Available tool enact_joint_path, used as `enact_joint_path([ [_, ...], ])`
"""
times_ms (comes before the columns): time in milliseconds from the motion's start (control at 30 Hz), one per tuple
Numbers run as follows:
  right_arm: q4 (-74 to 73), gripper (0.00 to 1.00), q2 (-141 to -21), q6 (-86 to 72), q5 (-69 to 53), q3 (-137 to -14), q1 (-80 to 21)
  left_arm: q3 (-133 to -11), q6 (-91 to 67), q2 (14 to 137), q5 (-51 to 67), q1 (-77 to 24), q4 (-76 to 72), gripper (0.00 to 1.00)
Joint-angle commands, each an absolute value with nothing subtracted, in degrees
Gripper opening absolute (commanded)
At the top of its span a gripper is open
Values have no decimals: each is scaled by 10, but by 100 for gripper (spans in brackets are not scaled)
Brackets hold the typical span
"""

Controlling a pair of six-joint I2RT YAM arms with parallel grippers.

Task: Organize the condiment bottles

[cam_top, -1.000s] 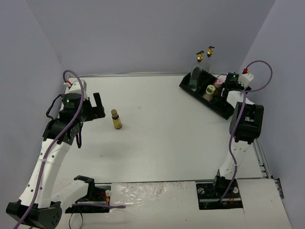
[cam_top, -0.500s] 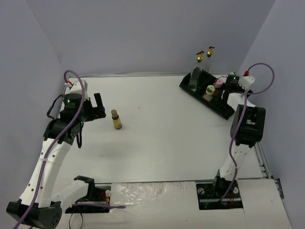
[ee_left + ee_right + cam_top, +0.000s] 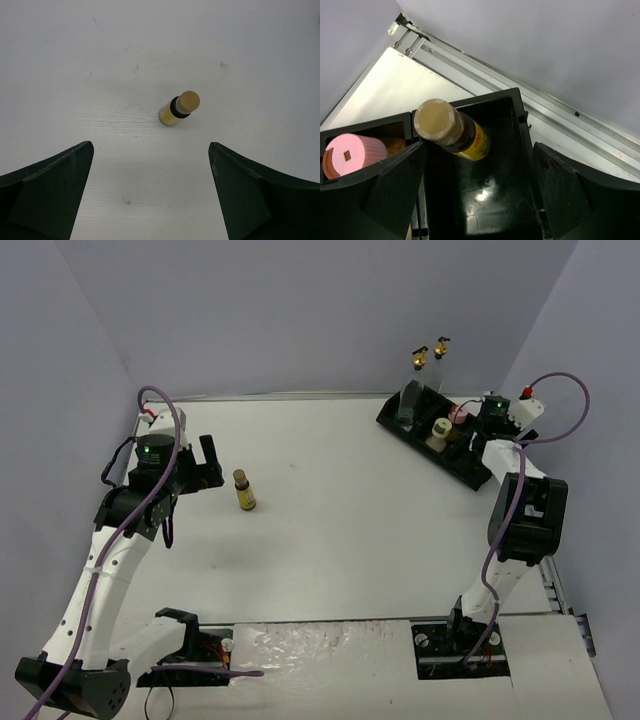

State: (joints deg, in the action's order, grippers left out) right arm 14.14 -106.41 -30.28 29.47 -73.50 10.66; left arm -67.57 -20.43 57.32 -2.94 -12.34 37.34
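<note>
An amber bottle (image 3: 452, 130) stands in the end compartment of the black tray (image 3: 517, 107) at two o'clock on the desk (image 3: 340, 540), beside a pink-capped bottle (image 3: 350, 155), likely sorted there. The right claw (image 3: 479, 165) hovers above, jaws wide, touching nothing, arm stretched far. At nine o'clock, the open left claw (image 3: 151, 150) faces a lone amber bottle (image 3: 179, 108).

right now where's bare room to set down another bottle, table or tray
Widest bare patch: the white tabletop between the lone amber brown-capped bottle and the black compartmented tray. In the tray's end compartment, the floor beside the second amber bottle is bare. Crowded: the neighbouring compartments with the pink-capped bottle and cream-capped bottle.
</note>
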Motion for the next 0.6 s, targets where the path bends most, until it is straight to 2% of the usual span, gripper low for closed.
enact_joint_path([
  [0,150,84,-1003,-313,275,-719,93,-686,-211,569,-36,-120,339,97],
  [367,108,85,-923,-313,243,-679,39,-691,-211,564,-50,-120,354,97],
  [567,74,85,-828,-317,223,-619,-91,-692,-214,559,-64,-120,360,97],
])
